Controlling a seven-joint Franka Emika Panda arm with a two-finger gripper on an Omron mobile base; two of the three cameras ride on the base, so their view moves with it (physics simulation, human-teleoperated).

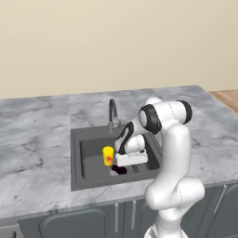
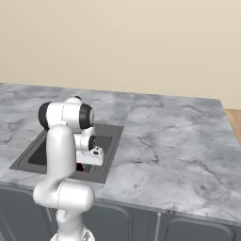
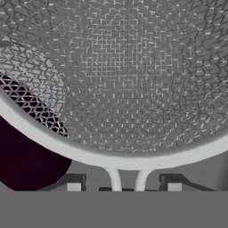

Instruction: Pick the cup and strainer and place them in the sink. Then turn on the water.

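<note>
The arm's bent down into the sink [image 1: 76, 153], gripper [image 3: 124, 187] partly open right over the strainer [image 3: 129, 80] — can't tell if it's actually gripping it. The yellow cup [image 1: 108, 155] stands in the basin, at the hand's 9 o'clock.

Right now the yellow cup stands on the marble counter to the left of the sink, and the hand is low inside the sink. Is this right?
Not quite. The left base view shows the yellow cup standing inside the sink, not on the counter. The hand is indeed low inside the sink.
</note>
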